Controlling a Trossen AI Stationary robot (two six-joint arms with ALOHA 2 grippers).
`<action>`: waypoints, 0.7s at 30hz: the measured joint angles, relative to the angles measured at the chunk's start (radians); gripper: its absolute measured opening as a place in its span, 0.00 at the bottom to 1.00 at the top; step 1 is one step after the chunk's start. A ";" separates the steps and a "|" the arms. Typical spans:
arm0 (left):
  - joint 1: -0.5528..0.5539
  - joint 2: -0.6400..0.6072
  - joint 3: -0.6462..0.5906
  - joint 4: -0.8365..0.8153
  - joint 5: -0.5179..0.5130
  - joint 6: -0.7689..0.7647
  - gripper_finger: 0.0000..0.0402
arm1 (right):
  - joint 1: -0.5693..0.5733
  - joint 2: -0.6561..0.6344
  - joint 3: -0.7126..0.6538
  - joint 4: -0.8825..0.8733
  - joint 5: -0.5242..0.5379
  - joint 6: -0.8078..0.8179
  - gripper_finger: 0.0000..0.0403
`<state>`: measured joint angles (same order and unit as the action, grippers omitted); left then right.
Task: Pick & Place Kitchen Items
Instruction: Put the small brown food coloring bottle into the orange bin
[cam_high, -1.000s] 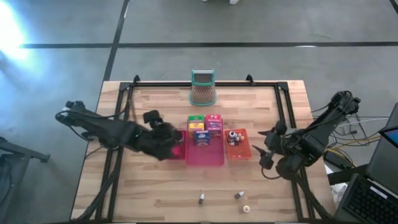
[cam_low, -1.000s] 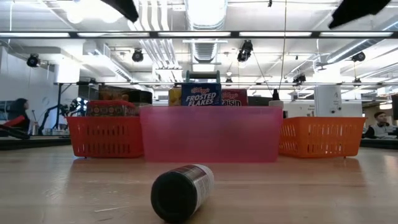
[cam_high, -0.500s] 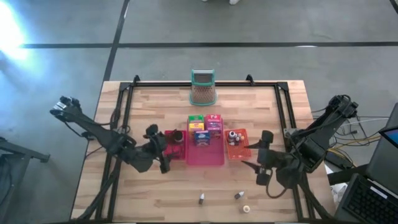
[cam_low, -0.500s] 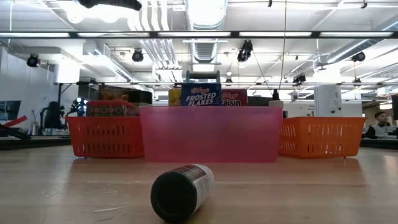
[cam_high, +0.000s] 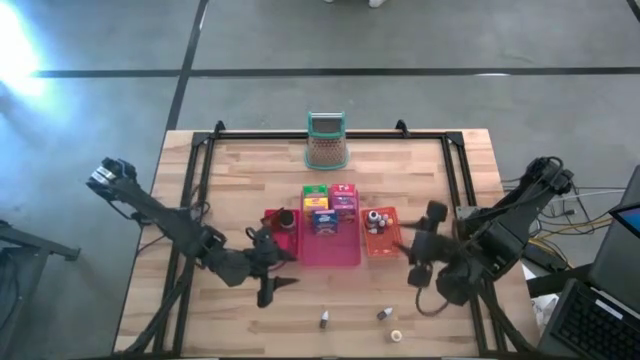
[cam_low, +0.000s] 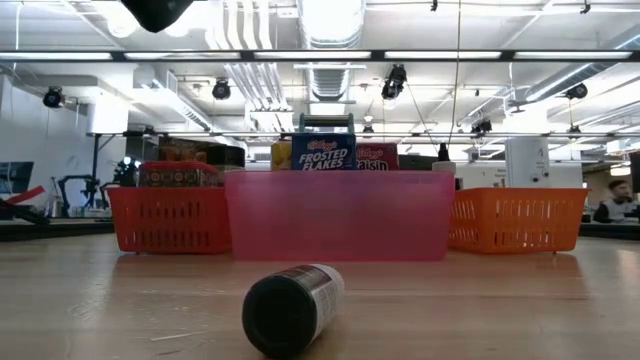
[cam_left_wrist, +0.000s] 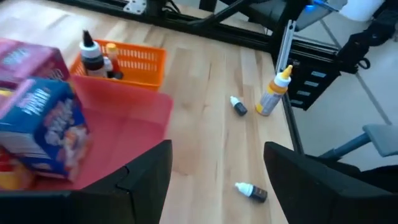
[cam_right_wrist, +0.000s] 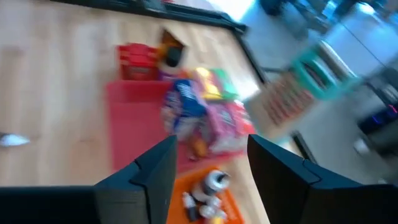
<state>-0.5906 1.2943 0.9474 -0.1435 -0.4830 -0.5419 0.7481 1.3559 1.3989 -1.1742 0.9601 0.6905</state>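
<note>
Small boxes, green (cam_high: 315, 192), red (cam_high: 343, 189), blue (cam_high: 323, 220) and pink (cam_high: 345, 206), stand in the pink tray (cam_high: 330, 255). Tiny bottles (cam_high: 376, 218) stand in the orange tray (cam_high: 381, 244), and a dark jar (cam_high: 286, 218) sits in the red tray (cam_high: 272, 217). Three small bottles (cam_high: 324, 319) (cam_high: 384, 314) (cam_high: 396, 335) lie loose near the table's near edge. My left gripper (cam_high: 270, 268) hangs open just near and left of the pink tray (cam_left_wrist: 124, 124). My right gripper (cam_high: 425, 245) hangs open right of the orange tray. Both hold nothing.
A teal-rimmed mesh holder (cam_high: 325, 142) stands at the table's far edge, middle. In the low view a dark bottle (cam_low: 293, 305) lies on its side in front of the pink tray (cam_low: 340, 215). Bare wood stretches left and right of the trays.
My left gripper has drawn back from over the red tray toward the table's near edge and has sunk and turned; the dark jar in that tray now shows. My right gripper has risen, leaving the low view, and edged toward the orange tray.
</note>
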 joint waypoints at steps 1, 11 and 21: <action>-0.003 0.024 0.010 0.004 -0.007 -0.016 0.65 | -0.008 -0.008 0.000 -0.042 0.015 0.043 0.46; -0.044 0.343 0.313 -0.141 -0.086 -0.191 0.64 | -0.036 -0.096 -0.019 -0.139 0.039 0.052 0.42; -0.064 0.670 0.770 -0.569 -0.193 -0.635 0.64 | -0.054 -0.168 -0.021 -0.195 0.092 0.020 0.47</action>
<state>-0.6544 1.9644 1.7176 -0.7121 -0.6757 -1.1769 0.6942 1.1879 1.3781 -1.3694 1.0519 0.7102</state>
